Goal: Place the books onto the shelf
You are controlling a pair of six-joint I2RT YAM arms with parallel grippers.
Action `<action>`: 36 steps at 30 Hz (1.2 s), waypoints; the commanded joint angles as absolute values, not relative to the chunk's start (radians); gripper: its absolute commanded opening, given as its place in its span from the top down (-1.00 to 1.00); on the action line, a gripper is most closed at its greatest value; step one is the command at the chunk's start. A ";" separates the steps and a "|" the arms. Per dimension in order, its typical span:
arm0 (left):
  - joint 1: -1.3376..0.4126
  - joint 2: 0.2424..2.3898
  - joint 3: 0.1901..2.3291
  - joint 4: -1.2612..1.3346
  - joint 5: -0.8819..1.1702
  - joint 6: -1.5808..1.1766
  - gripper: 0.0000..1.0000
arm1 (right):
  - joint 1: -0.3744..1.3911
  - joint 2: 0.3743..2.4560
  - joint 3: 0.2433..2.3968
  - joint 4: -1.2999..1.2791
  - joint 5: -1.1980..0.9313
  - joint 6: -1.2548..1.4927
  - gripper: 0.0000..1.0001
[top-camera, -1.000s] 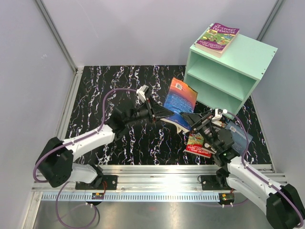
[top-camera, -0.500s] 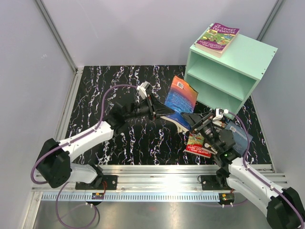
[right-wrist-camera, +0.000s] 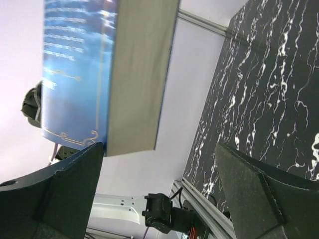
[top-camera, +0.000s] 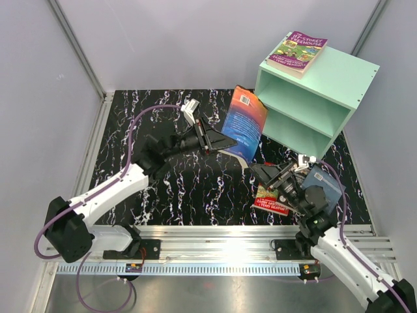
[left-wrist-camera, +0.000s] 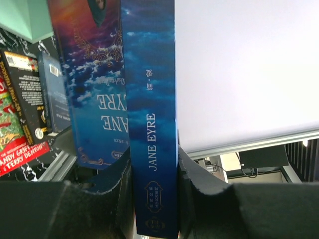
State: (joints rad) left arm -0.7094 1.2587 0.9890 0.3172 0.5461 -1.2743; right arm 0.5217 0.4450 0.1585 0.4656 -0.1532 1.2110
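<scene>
Top external view shows our left gripper (top-camera: 220, 143) clamped on the spine of the blue-orange book (top-camera: 245, 122) at frame centre, just left of the shelf (top-camera: 339, 72), our right gripper (top-camera: 266, 173) spread empty below it, so we should square the book to a compartment before sliding in.

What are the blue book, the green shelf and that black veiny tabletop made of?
Blue book: paper pages, seen as a pale block, in a glossy card cover. Green shelf: flat boards, probably painted wood, matte. Tabletop: marble-look black with white veins, likely a printed sheet, not certain.
</scene>
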 commanded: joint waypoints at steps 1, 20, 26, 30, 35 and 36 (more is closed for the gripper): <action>-0.712 1.190 1.095 0.638 0.571 -1.318 1.00 | 0.534 0.523 0.141 0.512 -0.198 1.224 -0.99; -0.687 1.177 1.069 0.623 0.572 -1.315 1.00 | 0.532 0.473 0.061 1.072 -0.140 1.401 -1.00; -0.681 1.160 1.042 0.594 0.568 -1.292 1.00 | 0.534 0.443 0.086 1.082 -0.137 1.413 -1.00; -0.681 1.161 1.026 0.615 0.569 -1.310 1.00 | 0.534 0.454 0.112 1.032 -0.143 1.382 -0.99; -0.680 1.160 1.028 0.632 0.575 -1.321 1.00 | 0.534 0.511 0.121 1.043 -0.146 1.351 -0.99; -0.681 1.158 1.029 0.630 0.577 -1.321 1.00 | 0.534 0.529 0.129 1.045 -0.143 1.348 -0.99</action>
